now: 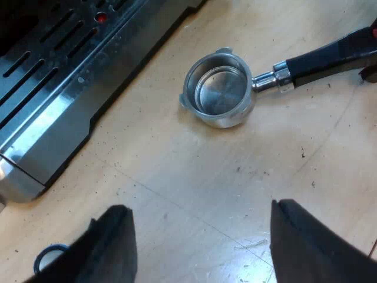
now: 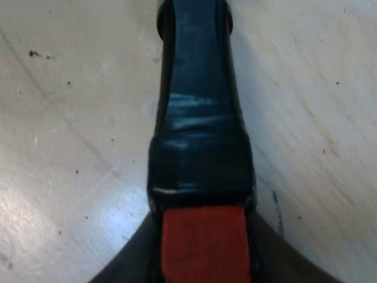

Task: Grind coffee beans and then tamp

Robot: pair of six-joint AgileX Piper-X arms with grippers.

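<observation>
Here we are over the wooden tabletop, and the metal holder lies on it, gripped by the right hand, just off the front edge of the espresso machine but not touching it. The round basket faces up with bare, shiny metal at the bottom and no grounds in it. The machine's slotted steel drip tray runs along beside the holder, and a small red dot shows among the slots. From the basket a short chrome neck leads into the dark handle, which points away from the machine and lies low along the wood. The left hand hangs above the tabletop, well short of the holder. Its two black fingers are spread wide with nothing but bare, speckled wood between them. Over in the right wrist view, the handle is right up close, glossy black and running straight out from the camera across pale, scratched wood, and its red end sits nearest. The right hand is pressed in on that handle, with a dark finger hard against each side of the red end, pinching the holder there.
</observation>
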